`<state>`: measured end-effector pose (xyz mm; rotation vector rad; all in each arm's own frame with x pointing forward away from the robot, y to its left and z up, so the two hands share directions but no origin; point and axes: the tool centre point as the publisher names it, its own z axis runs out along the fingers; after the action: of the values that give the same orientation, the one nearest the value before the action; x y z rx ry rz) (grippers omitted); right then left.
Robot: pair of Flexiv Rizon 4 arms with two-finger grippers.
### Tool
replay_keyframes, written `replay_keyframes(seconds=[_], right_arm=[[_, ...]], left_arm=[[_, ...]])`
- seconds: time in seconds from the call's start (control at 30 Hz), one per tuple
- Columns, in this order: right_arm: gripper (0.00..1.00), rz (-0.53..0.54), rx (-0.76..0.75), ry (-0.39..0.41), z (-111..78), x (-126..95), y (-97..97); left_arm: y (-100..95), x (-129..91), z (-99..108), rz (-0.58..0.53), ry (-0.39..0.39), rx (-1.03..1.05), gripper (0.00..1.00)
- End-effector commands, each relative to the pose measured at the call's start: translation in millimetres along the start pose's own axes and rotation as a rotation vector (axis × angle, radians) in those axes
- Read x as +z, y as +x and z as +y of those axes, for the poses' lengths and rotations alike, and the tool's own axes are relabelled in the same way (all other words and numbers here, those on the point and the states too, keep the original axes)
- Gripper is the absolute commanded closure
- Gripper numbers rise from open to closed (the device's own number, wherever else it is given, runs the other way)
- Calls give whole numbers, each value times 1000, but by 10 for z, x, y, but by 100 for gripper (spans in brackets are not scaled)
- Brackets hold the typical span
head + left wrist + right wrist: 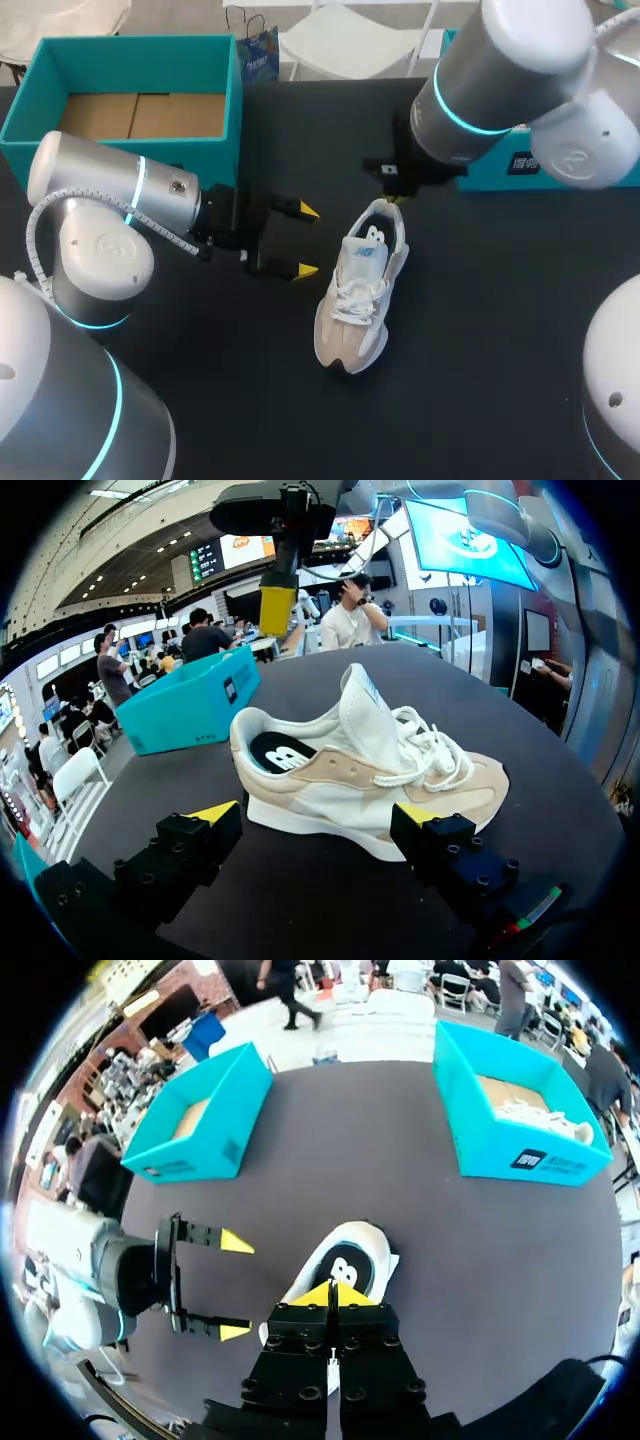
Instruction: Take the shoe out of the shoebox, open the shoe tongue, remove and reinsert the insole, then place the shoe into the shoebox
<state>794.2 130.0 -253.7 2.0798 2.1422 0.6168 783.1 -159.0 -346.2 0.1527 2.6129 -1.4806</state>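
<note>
The shoe looks like soft cream cloth with matt tan suede-like panels — its laces are woven cord. The table is matt black; the teal box is smooth cardboard — plain brown inside.

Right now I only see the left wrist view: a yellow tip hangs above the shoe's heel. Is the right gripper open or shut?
Observer: Shut; in the right wrist view the right gripper has its tips together over the heel of the shoe.
Operator: Is the teal box behind the shoe empty?
Observer: No; the right wrist view shows a pale shoe inside that teal box.
Operator: Any other box?
Observer: Yes; the head view shows a second shoebox on the left arm's side, holding only bare cardboard floor.
</note>
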Motion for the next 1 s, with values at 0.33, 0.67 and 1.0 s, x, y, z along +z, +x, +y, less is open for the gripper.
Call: replay_keyframes(seconds=[0.33, 0.67, 1.0], right_arm=[[100, -116, 206, -141, -106, 573, 125], [100, -97, 212, -58, -224, 1051, 121], [100, -106, 209, -13, -269, 1249, 120]], left_arm=[[-1, 7, -5, 1, -4, 0, 0], [-1, 7, -5, 1, -4, 0, 0], [-1, 7, -5, 1, -4, 0, 0]])
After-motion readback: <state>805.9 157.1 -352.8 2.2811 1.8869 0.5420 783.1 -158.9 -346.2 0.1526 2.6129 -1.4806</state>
